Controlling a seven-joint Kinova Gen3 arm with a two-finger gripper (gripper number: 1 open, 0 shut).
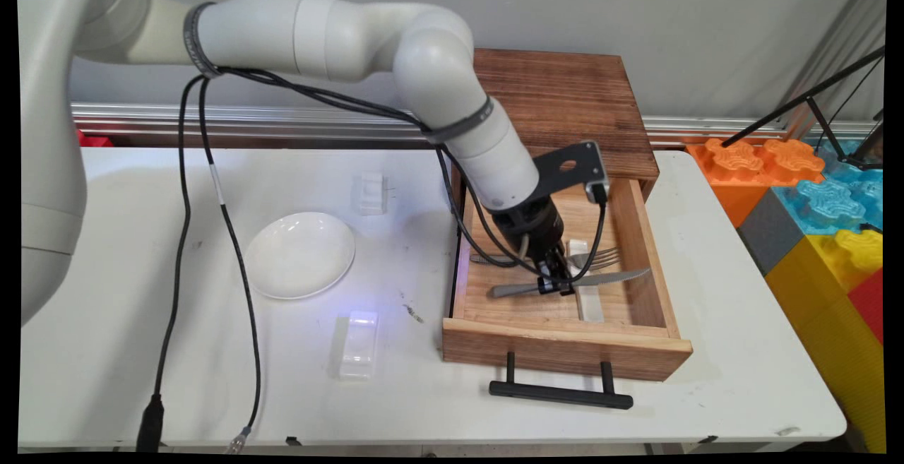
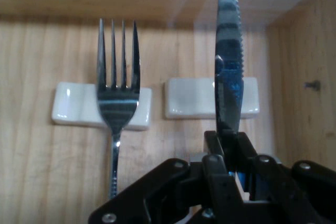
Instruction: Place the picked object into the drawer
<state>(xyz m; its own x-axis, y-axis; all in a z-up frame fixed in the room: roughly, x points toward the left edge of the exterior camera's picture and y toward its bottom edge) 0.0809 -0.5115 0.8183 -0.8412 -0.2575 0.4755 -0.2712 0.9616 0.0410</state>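
Closed tight, the jaws of the black gripper pinch a serrated steel knife near the middle of its length, gripping it between the fingertips; in the hand view the blade rises broadside-on from between them. In the main view the knife lies roughly level, its grey handle pointing left and its toothed blade pointing right, inside the open wooden drawer. Whether it touches anything below it cannot be told. A fork lies on the drawer floor just behind the knife, its neck propped on a small white rest. A second white rest sits beside that one, under the line of the knife blade. The drawer is pulled out of a dark wooden cabinet and has a black bar handle on its front. On the white table to the left, well apart from the drawer, sit a white plate and two clear plastic blocks, one behind the plate and one in front.
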